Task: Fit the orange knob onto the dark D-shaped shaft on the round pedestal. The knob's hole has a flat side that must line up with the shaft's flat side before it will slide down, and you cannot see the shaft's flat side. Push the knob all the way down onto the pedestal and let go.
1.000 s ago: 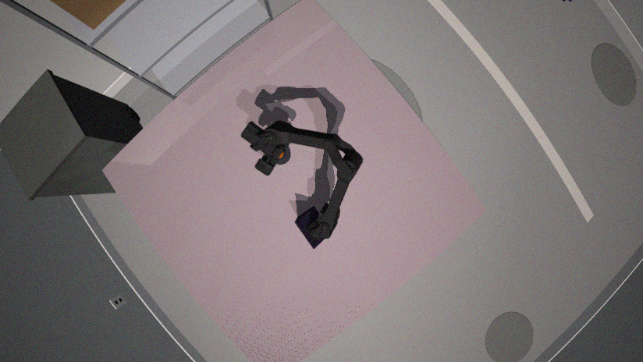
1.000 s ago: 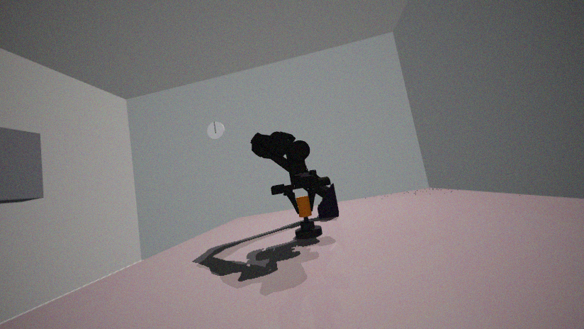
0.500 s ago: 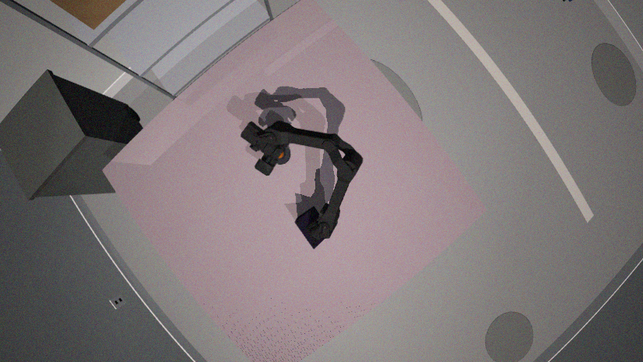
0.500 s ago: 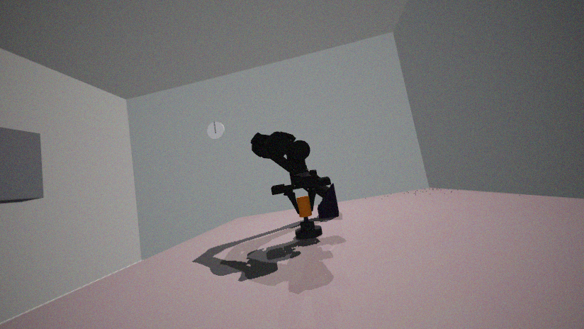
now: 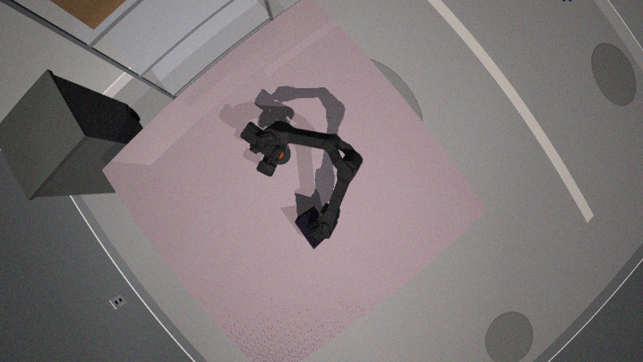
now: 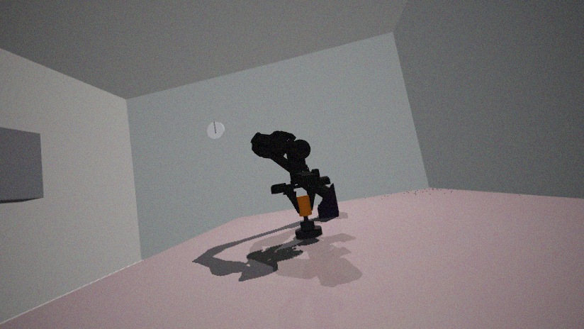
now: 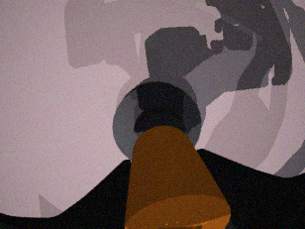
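The orange knob [image 5: 281, 155] [image 6: 304, 204] [image 7: 165, 168] is held nearly upright in my gripper [image 6: 305, 209] [image 7: 164, 161], which is shut on it with one finger at each side. The round pedestal [image 6: 308, 233] [image 7: 124, 125] is dark and stands on the pink table below the knob. In the exterior view, a short length of the dark shaft [image 6: 305, 219] shows between the knob's lower end and the pedestal's raised middle. The knob's lower end is low on the shaft, only a little above the pedestal. The wrist view hides the shaft behind the knob. The flat sides are not visible.
The pink table [image 5: 404, 202] [image 6: 429, 261] carries the arm's base [image 5: 310, 227] [image 6: 329, 206], which stands behind the pedestal in the exterior view. Shadows of the arm fall around the pedestal. A large grey box [image 5: 42, 134] is beyond the table's left corner in the top view.
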Tool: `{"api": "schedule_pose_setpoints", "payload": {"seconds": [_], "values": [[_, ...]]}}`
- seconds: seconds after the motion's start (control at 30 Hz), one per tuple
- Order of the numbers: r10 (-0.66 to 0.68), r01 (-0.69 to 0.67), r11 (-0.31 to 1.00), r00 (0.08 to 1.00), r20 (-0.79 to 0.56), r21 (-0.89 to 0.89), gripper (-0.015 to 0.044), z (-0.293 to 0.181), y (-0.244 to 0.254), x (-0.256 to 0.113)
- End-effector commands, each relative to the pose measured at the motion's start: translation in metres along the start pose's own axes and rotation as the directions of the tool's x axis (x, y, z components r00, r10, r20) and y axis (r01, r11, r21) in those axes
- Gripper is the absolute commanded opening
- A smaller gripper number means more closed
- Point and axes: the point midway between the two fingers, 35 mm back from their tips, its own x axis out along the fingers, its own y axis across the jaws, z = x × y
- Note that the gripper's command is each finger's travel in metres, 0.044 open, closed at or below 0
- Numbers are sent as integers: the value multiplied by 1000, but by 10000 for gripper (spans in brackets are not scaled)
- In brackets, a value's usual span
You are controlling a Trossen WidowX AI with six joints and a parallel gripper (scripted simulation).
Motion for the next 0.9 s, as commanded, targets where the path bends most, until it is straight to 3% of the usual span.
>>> {"api": "schedule_pose_setpoints", "payload": {"seconds": [0.0, 0.87], "values": [[0, 0, 996, 1000, 2, -85, 0, 1, -2, -1], [0, 0, 996, 1000, 2, -93, 0, 0, -2, 0]]}}
